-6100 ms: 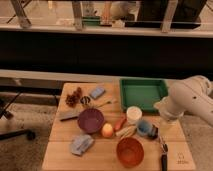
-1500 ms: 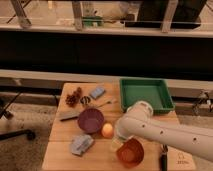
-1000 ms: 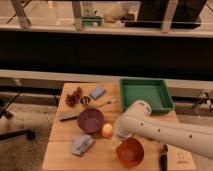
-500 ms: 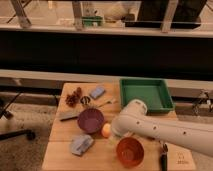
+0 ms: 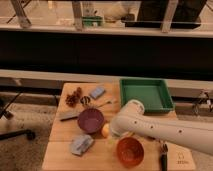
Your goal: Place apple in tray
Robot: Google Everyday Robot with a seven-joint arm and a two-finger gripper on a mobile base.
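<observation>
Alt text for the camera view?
A white robot arm reaches across a wooden table, its end effector at the apple beside a purple bowl. The green tray behind holds no apple; an orange bowl sits nearer.

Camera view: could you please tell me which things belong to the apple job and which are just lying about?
Job: apple, tray, gripper at the apple.
Lying about: purple bowl, orange bowl, blue block, grey cloth.
</observation>
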